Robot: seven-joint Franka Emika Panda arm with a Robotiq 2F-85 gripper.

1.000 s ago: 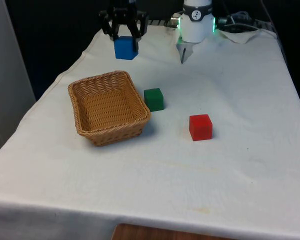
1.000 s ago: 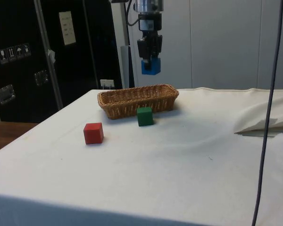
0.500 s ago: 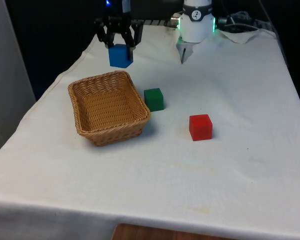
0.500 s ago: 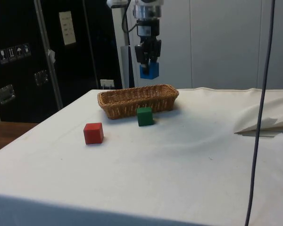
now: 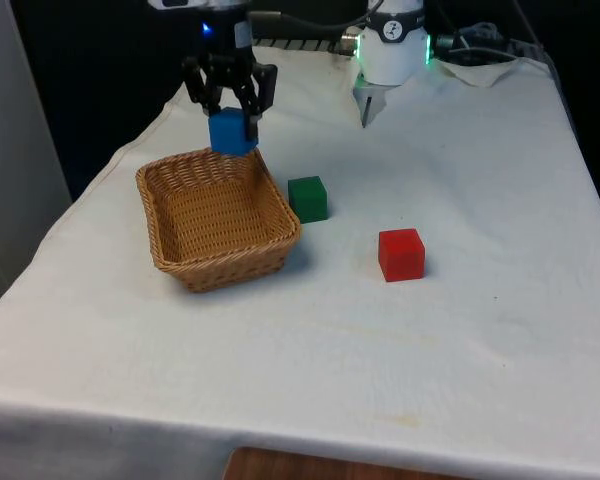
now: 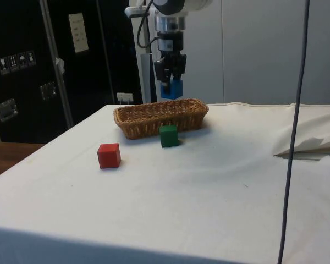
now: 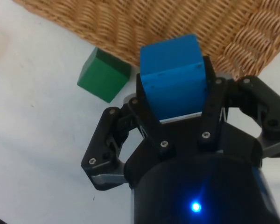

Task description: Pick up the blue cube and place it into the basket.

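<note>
Hand point(image 5: 230, 112) grips blue cube point(image 5: 232, 132) — above basket point(image 5: 170, 262) rim.

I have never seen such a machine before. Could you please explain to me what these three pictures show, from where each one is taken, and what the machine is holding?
The machine is a white robot arm that ends in a black two-finger gripper. One picture looks across the table at the robot, one is taken from the table's side, and one comes from a camera on the robot's wrist, looking down past the gripper.

The gripper is closed on a blue cube, and holds it in the air above the far rim of a woven basket. In the wrist view you see the cube between the fingers, with the basket's weave beneath it.

On the white cloth beside the basket lies a green cube, and further away a red cube. The blue cube is not yet in the basket.
</note>
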